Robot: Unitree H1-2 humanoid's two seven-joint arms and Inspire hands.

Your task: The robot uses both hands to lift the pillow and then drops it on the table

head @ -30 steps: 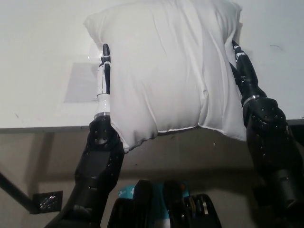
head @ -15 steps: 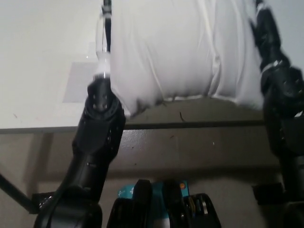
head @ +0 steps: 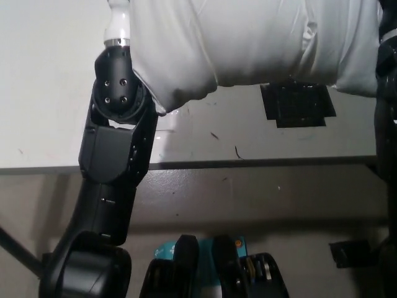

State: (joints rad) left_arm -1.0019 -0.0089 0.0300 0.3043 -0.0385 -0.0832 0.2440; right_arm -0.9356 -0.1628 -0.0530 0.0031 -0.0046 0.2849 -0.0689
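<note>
The white pillow (head: 248,40) hangs above the white table (head: 43,93), filling the top of the head view, and its upper part is cut off by the picture's edge. It is squeezed between my two arms. My left hand (head: 118,22) presses its left side; only the white base of that hand shows, at the top edge. My black right hand (head: 388,37) presses the pillow's right side at the far right edge and is mostly cut off by the picture's edge.
A black square pad (head: 298,104) lies on the table under the pillow's right half. The table's front edge (head: 248,164) runs across the middle of the picture, with the floor below it.
Both arms have risen and carried the pillow up off the table toward the top of the picture. The black pad under it has come into sight.
</note>
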